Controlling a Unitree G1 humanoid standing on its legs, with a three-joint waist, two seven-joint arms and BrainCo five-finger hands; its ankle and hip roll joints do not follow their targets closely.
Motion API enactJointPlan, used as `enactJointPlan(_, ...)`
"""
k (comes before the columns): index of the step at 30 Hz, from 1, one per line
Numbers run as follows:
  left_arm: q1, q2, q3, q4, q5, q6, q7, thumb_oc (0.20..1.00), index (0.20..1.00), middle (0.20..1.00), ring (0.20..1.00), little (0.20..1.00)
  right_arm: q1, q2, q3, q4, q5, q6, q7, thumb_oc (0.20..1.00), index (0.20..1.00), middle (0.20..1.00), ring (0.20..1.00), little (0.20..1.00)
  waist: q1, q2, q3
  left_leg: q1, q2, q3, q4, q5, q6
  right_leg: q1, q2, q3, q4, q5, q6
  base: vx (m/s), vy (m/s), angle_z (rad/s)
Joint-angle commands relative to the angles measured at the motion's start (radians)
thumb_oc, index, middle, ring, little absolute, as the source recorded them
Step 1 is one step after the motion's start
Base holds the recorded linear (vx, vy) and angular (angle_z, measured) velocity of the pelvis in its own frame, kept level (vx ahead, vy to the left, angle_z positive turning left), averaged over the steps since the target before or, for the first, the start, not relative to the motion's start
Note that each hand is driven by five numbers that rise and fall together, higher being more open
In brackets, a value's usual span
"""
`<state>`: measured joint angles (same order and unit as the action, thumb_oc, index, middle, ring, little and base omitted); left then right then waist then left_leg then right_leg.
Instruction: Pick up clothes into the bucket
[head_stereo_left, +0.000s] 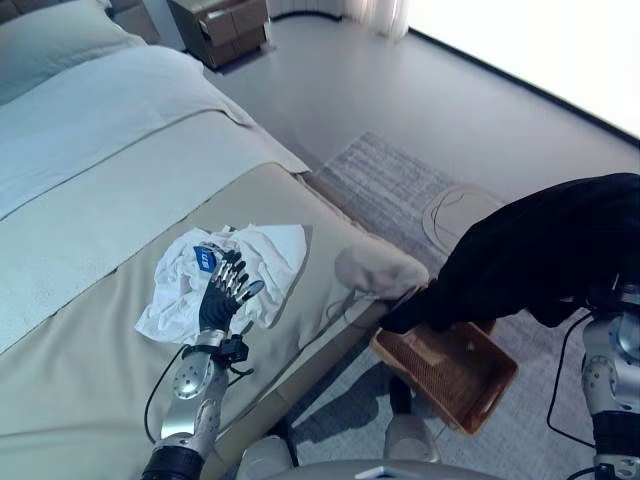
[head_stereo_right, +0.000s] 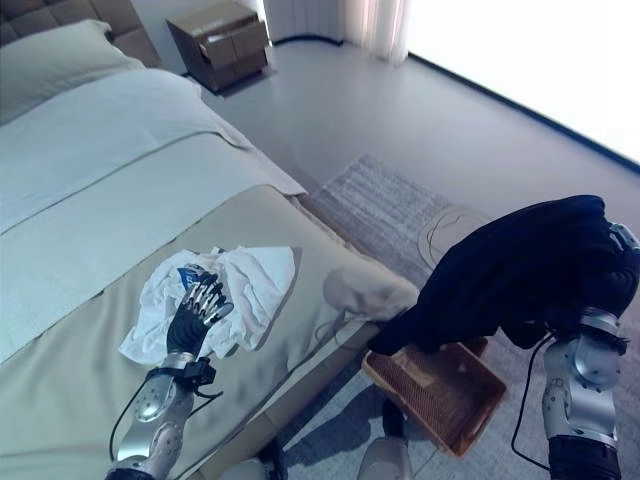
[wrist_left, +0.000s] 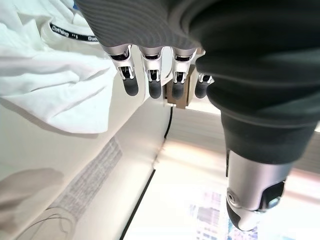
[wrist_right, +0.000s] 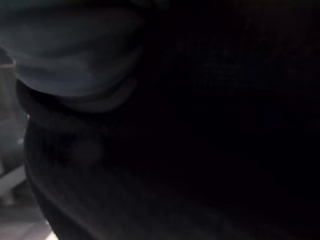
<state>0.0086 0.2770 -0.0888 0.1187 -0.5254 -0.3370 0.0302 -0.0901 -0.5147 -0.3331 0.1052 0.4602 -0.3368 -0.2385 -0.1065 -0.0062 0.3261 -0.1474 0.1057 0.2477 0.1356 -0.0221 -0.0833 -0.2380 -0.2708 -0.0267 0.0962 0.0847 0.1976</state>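
Note:
A crumpled white garment (head_stereo_left: 265, 255) with a blue print lies on the beige bed cover (head_stereo_left: 90, 350). My left hand (head_stereo_left: 225, 290) hovers over its near side with straight fingers, nothing in it; the left wrist view has the white cloth (wrist_left: 45, 75) to the left of the fingers. A black garment (head_stereo_left: 540, 255) hangs draped over my right hand, which is hidden beneath it. Its lower end dangles above the far end of a brown wicker basket (head_stereo_left: 465, 380) on the floor beside the bed. Dark cloth (wrist_right: 200, 125) covers the right wrist view.
A beige lump of cover (head_stereo_left: 380, 270) marks the bed corner next to the basket. A grey rug (head_stereo_left: 385, 175) with a round mat (head_stereo_left: 455, 215) lies on the floor beyond. A wooden nightstand (head_stereo_left: 220, 25) stands at the far end of the bed, by the pillow (head_stereo_left: 50, 40).

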Motion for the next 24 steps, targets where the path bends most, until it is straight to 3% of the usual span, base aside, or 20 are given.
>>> enactJointPlan(1,-0.052,0.032,0.062,-0.055,-0.007,-0.090,0.047,1.000,1.000,1.000,1.000,1.000,-0.085,-0.001,-0.007,-0.113,-0.045,-0.066,-0.040,0.200,0.200,0.200,0.200,0.200,-0.020,-0.026,0.022,-0.103,0.003,-0.004,0.247,-0.152,0.036,-0.109,-0.021,-0.047,0.161,-0.025,-0.005,-0.16,-0.021,-0.09)
enactJointPlan(8,-0.104,0.032,0.061,-0.068,0.031,-0.113,0.115,1.000,1.000,1.000,1.000,1.000,-0.130,0.037,0.037,-0.099,-0.112,-0.066,-0.092,0.200,0.200,0.200,0.200,0.200,-0.035,0.005,0.060,-0.251,0.023,0.018,0.376,-0.201,0.046,-0.291,-0.013,0.014,0.287,-0.066,-0.028,-0.10,0.002,-0.14)
enactJointPlan(16,-0.157,0.021,0.041,-0.114,0.049,-0.156,0.187,1.000,1.000,1.000,1.000,1.000,-0.231,0.034,0.089,0.033,-0.217,-0.066,-0.224,0.200,0.200,0.200,0.200,0.200,-0.022,0.059,0.098,-0.480,0.042,0.032,0.562,-0.264,0.062,-0.544,0.013,0.093,0.446,-0.112,-0.053,-0.07,0.001,-0.12)
enactJointPlan(21,-0.167,0.019,0.030,-0.150,0.050,-0.171,0.207,1.000,1.000,1.000,1.000,1.000,-0.263,0.023,0.109,0.086,-0.246,-0.061,-0.258,0.200,0.200,0.200,0.200,0.200,-0.015,0.081,0.111,-0.547,0.038,0.037,0.606,-0.280,0.070,-0.625,0.022,0.119,0.498,-0.124,-0.059,-0.01,0.022,-0.09)
enactJointPlan(24,-0.175,0.019,0.016,-0.172,0.042,-0.181,0.212,1.000,1.000,1.000,1.000,1.000,-0.284,0.005,0.135,0.174,-0.279,-0.037,-0.286,0.200,0.200,0.200,0.200,0.200,0.002,0.101,0.111,-0.604,0.035,0.024,0.656,-0.319,0.064,-0.680,0.024,0.134,0.554,-0.166,-0.058,0.04,0.021,-0.21)
